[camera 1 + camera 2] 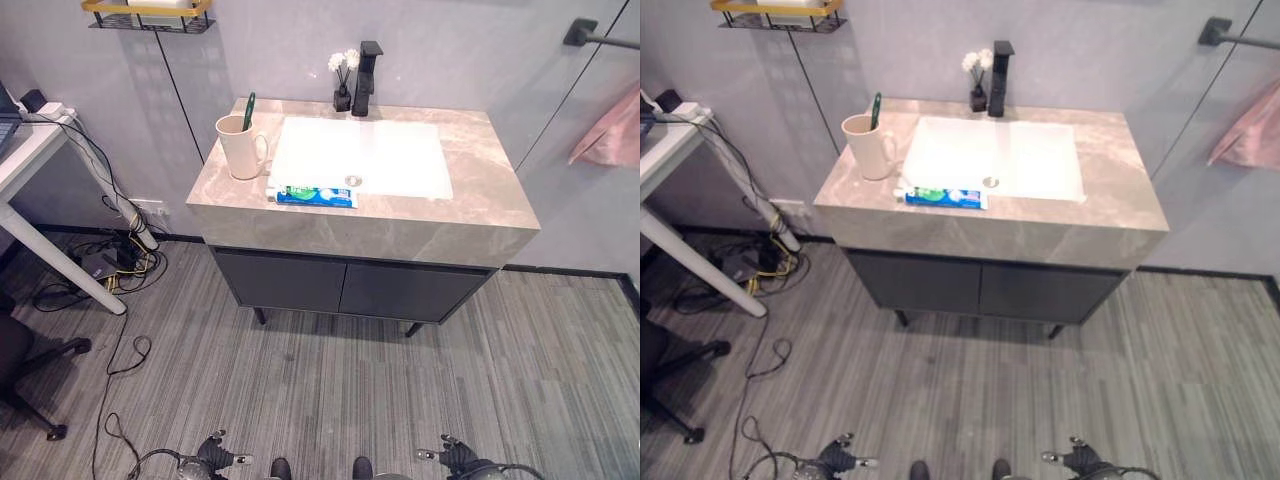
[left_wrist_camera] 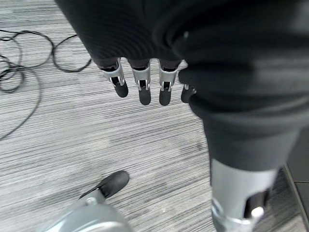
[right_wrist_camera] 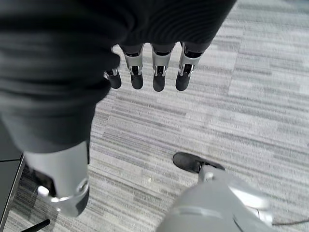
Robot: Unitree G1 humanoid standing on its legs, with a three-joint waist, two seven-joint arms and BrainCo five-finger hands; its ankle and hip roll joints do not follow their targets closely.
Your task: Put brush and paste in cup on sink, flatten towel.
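Toothbrush [image 1: 248,109] stands half-hidden in cup [image 1: 240,147], towel [image 1: 607,131] seemingly cut off, both robot hands relaxed.

faucet [image 1: 366,77]: black, at the back edge of the counter [image 1: 480,190]
flower vase [image 1: 342,80]: just left of the faucet
shelf [image 1: 148,14]: on the wall, up left of the faucet
desk [image 1: 28,150]: white, far left of the faucet

1 cup [image 1: 240,147], 1 brush [image 1: 248,110], 1 paste [image 1: 312,196], 1 towel [image 1: 607,130].
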